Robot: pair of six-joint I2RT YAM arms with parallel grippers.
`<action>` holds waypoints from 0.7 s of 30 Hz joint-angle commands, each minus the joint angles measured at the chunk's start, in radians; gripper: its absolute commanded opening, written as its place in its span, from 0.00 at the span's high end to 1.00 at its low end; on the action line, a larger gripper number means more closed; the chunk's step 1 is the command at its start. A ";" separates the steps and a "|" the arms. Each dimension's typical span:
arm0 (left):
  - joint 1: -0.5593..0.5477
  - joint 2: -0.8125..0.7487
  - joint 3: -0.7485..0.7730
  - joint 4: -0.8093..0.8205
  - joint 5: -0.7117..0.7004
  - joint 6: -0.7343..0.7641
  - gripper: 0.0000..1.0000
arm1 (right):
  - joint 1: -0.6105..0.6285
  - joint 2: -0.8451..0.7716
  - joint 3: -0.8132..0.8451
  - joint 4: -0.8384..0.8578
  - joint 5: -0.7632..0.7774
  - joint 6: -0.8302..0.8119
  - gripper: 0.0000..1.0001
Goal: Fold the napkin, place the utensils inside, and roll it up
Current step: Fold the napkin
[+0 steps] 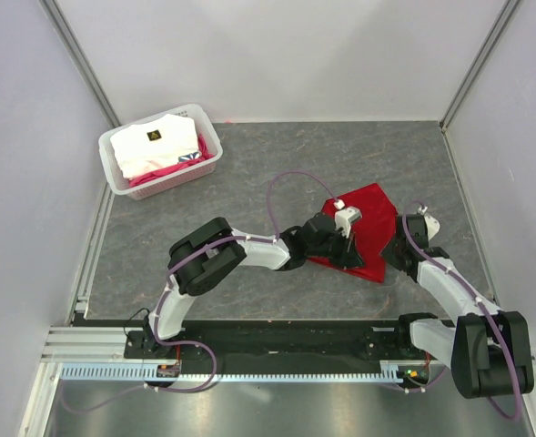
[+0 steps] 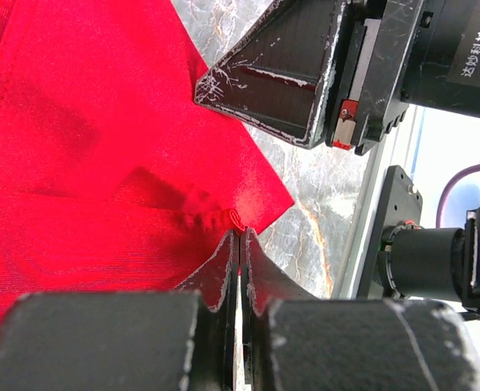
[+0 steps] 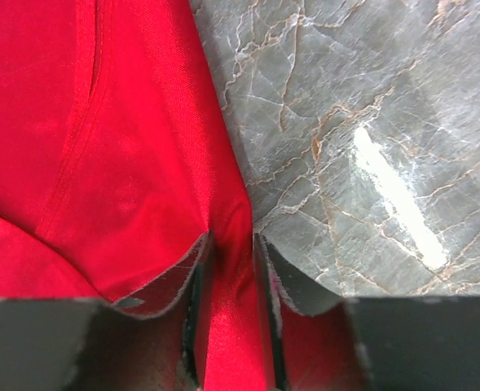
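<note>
The red napkin [image 1: 372,209] lies on the grey marble table to the right of centre, with one part folded over itself [image 3: 77,122]. My left gripper [image 1: 351,258] is shut on a small pinch of the napkin's edge [image 2: 238,218] near its corner. My right gripper [image 1: 389,262] sits low at the napkin's right edge. Its jaws stand a narrow gap apart [image 3: 233,240], with a strip of red cloth running between them. In the left wrist view the right gripper's fingers [image 2: 280,81] hang just above the napkin [image 2: 101,122]. The utensils are out of view.
A white basket [image 1: 113,168] holding white and pink fabric [image 1: 163,146] stands at the back left. The table's right wall runs close beside the right arm [image 1: 450,287]. The metal rail [image 1: 249,337] carrying both bases lines the near edge.
</note>
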 commanded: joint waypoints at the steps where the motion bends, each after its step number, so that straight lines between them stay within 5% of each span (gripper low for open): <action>1: -0.013 0.023 0.045 0.025 0.017 0.018 0.98 | -0.008 0.025 -0.023 0.035 -0.019 -0.018 0.70; 21: -0.066 0.078 0.137 -0.037 0.003 0.044 0.98 | -0.012 -0.001 -0.056 0.040 -0.021 -0.021 0.74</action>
